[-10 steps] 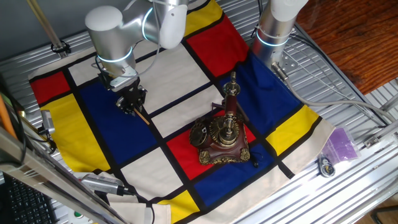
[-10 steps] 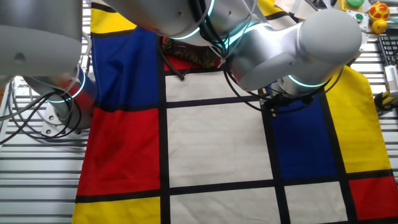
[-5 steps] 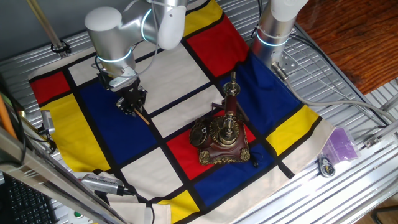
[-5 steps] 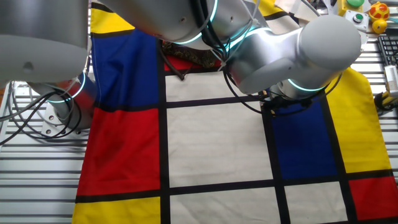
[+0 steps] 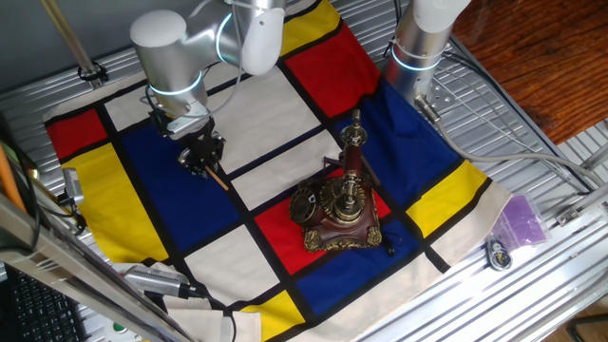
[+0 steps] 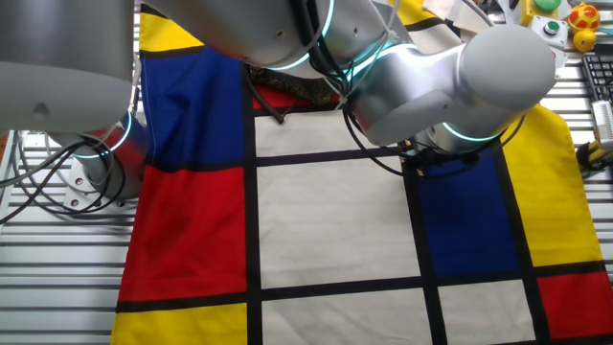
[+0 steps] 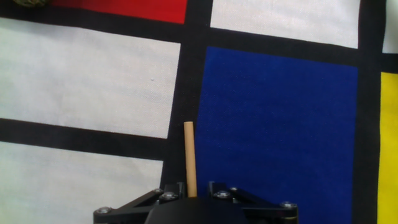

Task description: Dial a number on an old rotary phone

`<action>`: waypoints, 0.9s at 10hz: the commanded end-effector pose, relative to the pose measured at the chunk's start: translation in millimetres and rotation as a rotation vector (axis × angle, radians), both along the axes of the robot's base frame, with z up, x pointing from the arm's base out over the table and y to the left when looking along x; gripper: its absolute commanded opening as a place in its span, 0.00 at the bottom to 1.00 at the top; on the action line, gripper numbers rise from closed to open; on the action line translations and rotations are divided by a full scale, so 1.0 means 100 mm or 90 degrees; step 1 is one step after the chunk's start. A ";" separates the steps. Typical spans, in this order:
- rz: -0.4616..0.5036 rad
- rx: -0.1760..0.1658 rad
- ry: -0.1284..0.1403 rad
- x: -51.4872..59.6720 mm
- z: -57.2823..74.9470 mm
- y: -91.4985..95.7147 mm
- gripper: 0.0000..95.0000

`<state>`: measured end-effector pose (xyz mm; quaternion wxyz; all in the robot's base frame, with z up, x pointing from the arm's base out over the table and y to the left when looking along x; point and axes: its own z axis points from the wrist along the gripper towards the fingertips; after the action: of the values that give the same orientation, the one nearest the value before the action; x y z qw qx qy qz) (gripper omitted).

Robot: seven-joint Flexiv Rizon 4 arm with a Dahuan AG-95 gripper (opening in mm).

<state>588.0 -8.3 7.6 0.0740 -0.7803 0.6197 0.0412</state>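
The old rotary phone [image 5: 340, 214] stands on a red square of the checked cloth, with a dark red-brown base, brass trim, a dark round dial [image 5: 306, 203] and an upright handset [image 5: 352, 142]. My gripper [image 5: 203, 157] hangs over a blue square to the phone's left, well apart from it. It is shut on a thin wooden stick [image 5: 217, 177] that points down toward the cloth. In the hand view the stick [image 7: 190, 158] juts out between the black jaws over a black stripe. In the other fixed view the arm hides most of the phone [image 6: 292, 88].
A coloured checked cloth [image 5: 142, 199] covers the table. A second arm's base [image 5: 418, 47] stands at the back right. A purple pouch [image 5: 521, 220] and a small round object [image 5: 498, 254] lie on the metal table at the right. Cables run along the right edge.
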 end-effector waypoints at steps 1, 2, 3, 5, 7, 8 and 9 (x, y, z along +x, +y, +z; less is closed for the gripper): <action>-0.001 0.007 0.000 0.00 -0.01 0.00 0.20; -0.001 0.015 0.001 0.00 -0.01 0.00 0.20; -0.001 0.014 0.002 0.00 -0.01 0.00 0.20; -0.001 0.015 0.001 0.00 -0.02 0.00 0.20; 0.000 0.014 0.002 0.00 -0.02 0.00 0.00; -0.003 0.012 0.003 0.00 -0.02 0.00 0.00; -0.005 0.010 0.003 -0.01 -0.02 0.00 0.00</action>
<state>587.0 -7.7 7.2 0.0775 -0.7769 0.6230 0.0471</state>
